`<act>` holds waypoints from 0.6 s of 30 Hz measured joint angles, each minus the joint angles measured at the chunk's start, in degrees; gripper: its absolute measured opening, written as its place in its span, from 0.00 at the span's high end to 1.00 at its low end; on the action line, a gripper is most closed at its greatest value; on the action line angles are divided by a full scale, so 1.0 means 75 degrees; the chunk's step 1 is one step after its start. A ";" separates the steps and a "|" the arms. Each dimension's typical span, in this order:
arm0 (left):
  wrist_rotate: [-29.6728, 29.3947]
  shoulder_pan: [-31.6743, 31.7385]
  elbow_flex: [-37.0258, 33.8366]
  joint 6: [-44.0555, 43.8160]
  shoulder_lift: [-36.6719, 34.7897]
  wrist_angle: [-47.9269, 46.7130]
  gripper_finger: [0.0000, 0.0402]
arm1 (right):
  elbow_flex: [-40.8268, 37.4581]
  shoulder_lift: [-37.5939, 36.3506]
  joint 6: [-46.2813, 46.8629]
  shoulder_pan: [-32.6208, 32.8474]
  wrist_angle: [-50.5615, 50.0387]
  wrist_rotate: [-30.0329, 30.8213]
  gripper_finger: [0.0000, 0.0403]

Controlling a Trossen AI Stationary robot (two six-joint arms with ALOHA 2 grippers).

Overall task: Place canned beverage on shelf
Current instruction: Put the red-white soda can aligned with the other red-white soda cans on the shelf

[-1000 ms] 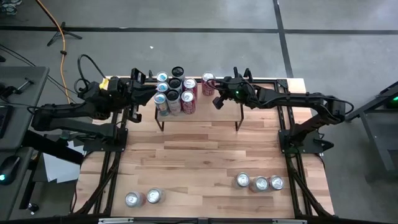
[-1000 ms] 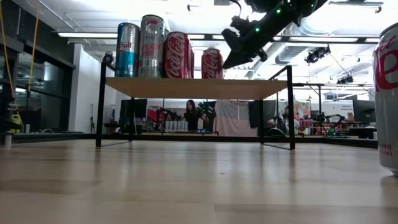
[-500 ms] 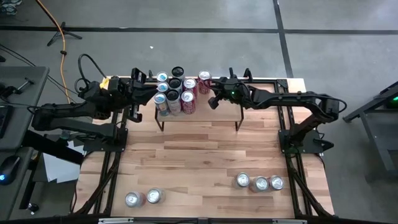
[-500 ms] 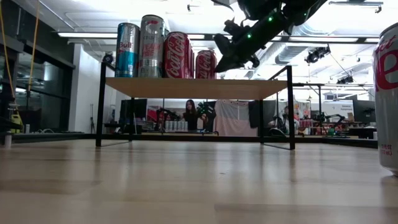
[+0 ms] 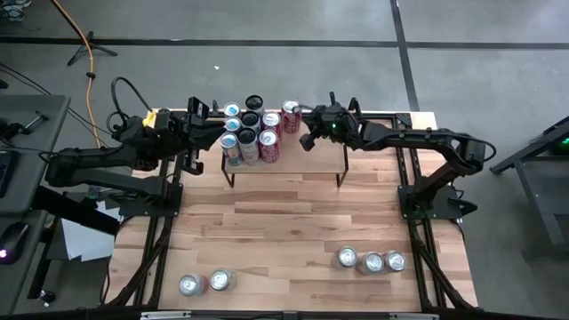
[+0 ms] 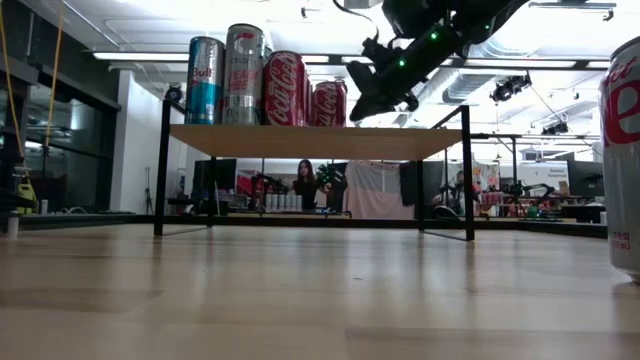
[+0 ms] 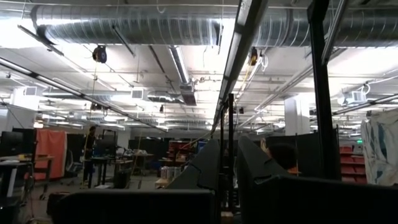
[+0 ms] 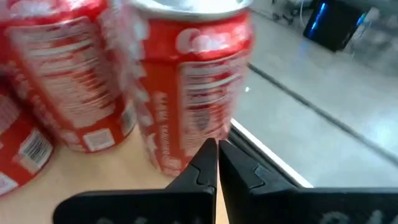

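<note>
Red can (image 5: 291,110) on shelf (image 5: 313,156)

two dark, jointed arms: the right arm (image 5: 418,142) shows a green light, the left arm (image 5: 98,164) a black cable loop.
</note>
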 joint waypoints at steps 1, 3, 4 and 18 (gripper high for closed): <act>0.0000 -0.0001 -0.0001 0.0000 0.0000 0.0011 1.00 | 0.0071 0.0001 0.0120 -0.0092 -0.0128 -0.0140 1.00; 0.0000 -0.0002 -0.0001 0.0000 -0.0003 0.0055 1.00 | 0.0262 0.0048 0.0271 -0.0231 -0.0127 -0.0389 1.00; 0.0000 -0.0002 -0.0001 0.0000 -0.0003 0.0058 1.00 | 0.0339 0.0055 0.0275 -0.0292 -0.0147 -0.0452 1.00; 0.0000 -0.0001 -0.0004 0.0263 -0.0003 0.0112 1.00 | 0.1027 0.0368 0.0287 -0.0589 -0.0318 -0.1231 1.00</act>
